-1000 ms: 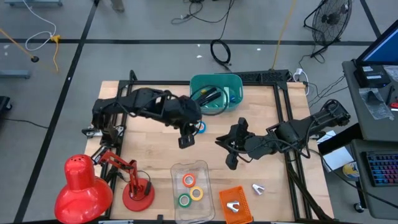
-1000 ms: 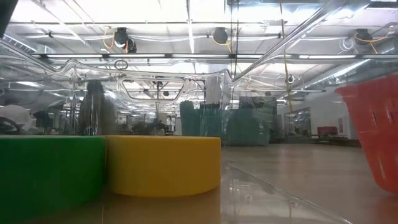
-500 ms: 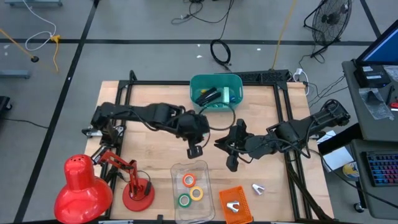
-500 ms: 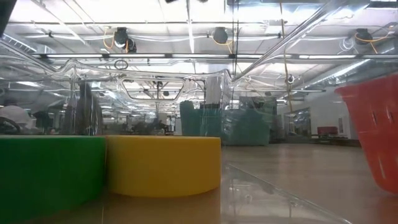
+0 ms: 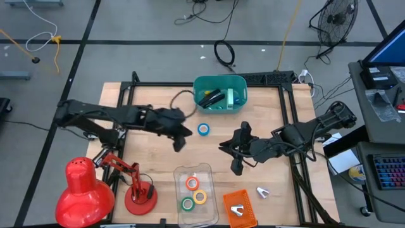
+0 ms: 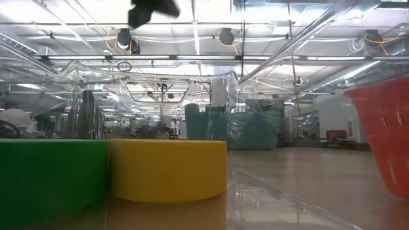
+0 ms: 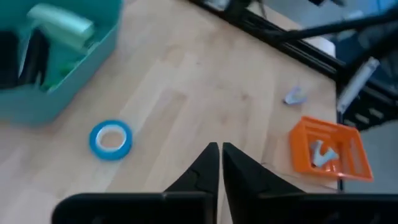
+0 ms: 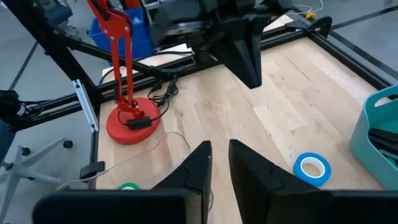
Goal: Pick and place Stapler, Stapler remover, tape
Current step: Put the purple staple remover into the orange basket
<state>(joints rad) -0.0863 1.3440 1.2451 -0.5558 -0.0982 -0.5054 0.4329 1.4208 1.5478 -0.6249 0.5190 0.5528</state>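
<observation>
A blue tape roll lies flat on the wood between the two arms and also shows in the left wrist view and the right wrist view. Orange, green and yellow rolls lie in a clear tray; the low view shows the green roll and the yellow roll close up. A dark stapler lies in the teal bin. One staple remover sits in an orange box, another on the table. My left gripper is shut, above the table left of the blue roll. My right gripper waits right of it, narrowly open.
A red desk lamp stands at the near left corner, its base beside the clear tray. The orange box sits at the near edge. A black frame borders the table. Bare wood lies around the blue roll.
My left arm has swung first toward the near edge over the blue roll, then drawn back toward the table's left. The blue roll, hidden under the arm half a second ago, shows uncovered at the same spot. The right arm has kept still.
</observation>
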